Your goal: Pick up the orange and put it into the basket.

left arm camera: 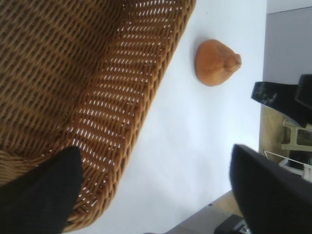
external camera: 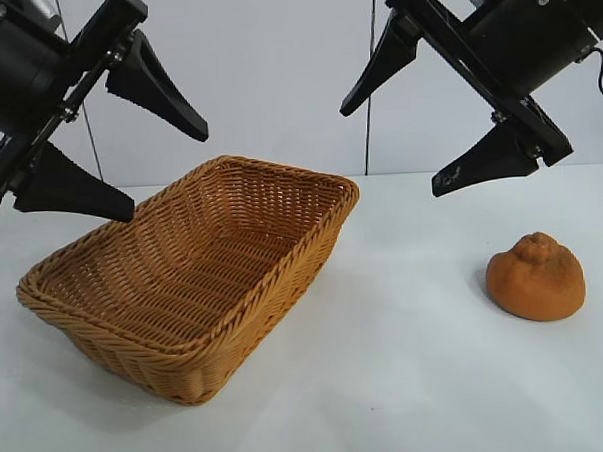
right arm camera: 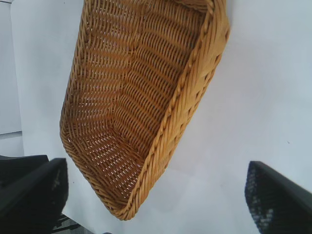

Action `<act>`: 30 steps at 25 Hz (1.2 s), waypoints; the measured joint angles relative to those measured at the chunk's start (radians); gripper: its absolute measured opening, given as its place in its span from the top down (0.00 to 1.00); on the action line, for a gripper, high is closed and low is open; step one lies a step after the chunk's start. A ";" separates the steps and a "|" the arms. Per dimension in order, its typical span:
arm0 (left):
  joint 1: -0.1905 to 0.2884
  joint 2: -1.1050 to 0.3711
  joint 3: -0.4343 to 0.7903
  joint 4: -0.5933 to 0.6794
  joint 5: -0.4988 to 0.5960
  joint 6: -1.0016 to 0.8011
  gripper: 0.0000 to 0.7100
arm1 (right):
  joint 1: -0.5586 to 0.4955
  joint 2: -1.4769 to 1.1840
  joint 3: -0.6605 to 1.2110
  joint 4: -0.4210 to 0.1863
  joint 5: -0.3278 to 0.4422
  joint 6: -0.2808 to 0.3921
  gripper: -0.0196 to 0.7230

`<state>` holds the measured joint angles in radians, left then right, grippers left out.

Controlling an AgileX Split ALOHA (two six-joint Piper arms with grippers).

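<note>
— What did the two tools look like at that moment?

— Both hung above the white surface (external camera: pixel 408 381) with fingers spread wide and nothing between them. The left tool (external camera: pixel 118 144) hovered over the near-left end of the basket (external camera: pixel 199 281), touching nothing. The right tool (external camera: pixel 417 131) hung high at the right, angled down toward the middle, also clear of everything.

— Any brand, label or writing to read?

— None could be made out on the arms, the wicker or the wall.

— And the orange?

— The orange (external camera: pixel 536 276) sat on the surface at the right, below and just outward of the right tool, well apart from the basket. Its knobbly bump pointed up. The left wrist view showed the orange (left arm camera: pixel 217 62) lying beyond the basket's braided rim (left arm camera: pixel 161 73), with bare surface between them.

— The basket?

— Set at an angle left of centre, with nothing in it.
</note>
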<state>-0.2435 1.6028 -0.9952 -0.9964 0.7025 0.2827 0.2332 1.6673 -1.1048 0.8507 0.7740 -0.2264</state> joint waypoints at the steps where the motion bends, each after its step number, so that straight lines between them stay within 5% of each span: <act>1: 0.000 0.000 0.000 0.000 0.000 0.000 0.17 | 0.000 0.000 0.000 0.000 0.000 0.000 0.06; 17: 0.000 0.000 0.000 -0.001 -0.013 -0.014 0.17 | 0.000 0.000 0.000 0.000 -0.005 0.000 0.06; 21: 0.000 -0.009 0.000 0.014 0.062 -0.090 0.17 | 0.000 0.000 0.000 0.000 -0.005 0.000 0.06; 30: 0.000 -0.159 0.000 0.343 0.130 -0.565 0.17 | 0.000 0.000 0.000 0.000 -0.008 0.000 0.06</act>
<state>-0.2435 1.4439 -0.9952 -0.6532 0.8322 -0.2825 0.2332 1.6673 -1.1048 0.8507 0.7655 -0.2264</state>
